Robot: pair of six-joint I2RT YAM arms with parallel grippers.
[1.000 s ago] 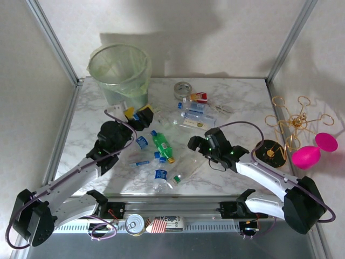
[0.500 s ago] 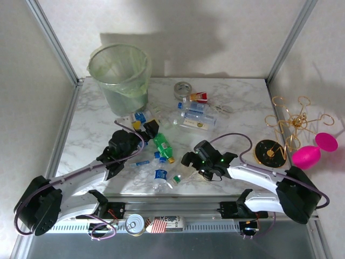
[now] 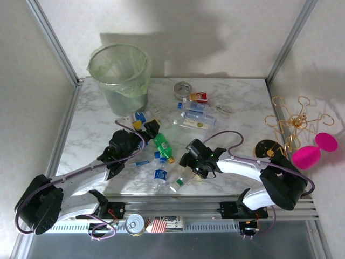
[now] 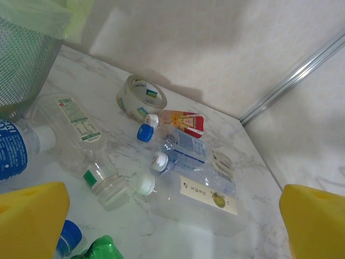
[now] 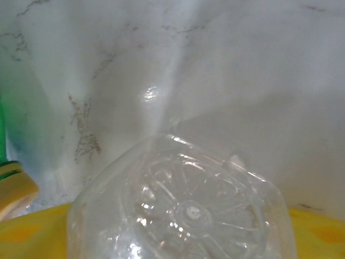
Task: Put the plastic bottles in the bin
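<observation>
From above, the green bottle (image 3: 161, 145) lies flat near the middle of the marble table (image 3: 242, 102). The bin (image 3: 119, 70) stands upright well beyond it to the left, at the far corner. More plastic bottles (image 3: 195, 116) lie in a cluster beyond the green bottle to the right, and a few lie just nearer than it. The left gripper (image 3: 149, 128) sits just beyond the green bottle's far end. The right gripper (image 3: 188, 162) is low, just right of the green bottle, at the base end of a clear bottle (image 3: 181, 178).

In the left wrist view, the left gripper's yellow pads (image 4: 32, 221) stand wide apart with nothing between them. The green bottle (image 4: 99, 249) peeks in at the bottom edge. Beyond it lie several clear bottles and a tape roll (image 4: 142, 97), and the bin's wall (image 4: 24, 59) rises at far left.

In the right wrist view, the clear bottle's base (image 5: 183, 210) fills the gap between the right gripper's pads (image 5: 32, 229). I cannot tell whether they are actually pressing on it. The green bottle's yellow cap (image 5: 13, 189) lies just to the left.
</observation>
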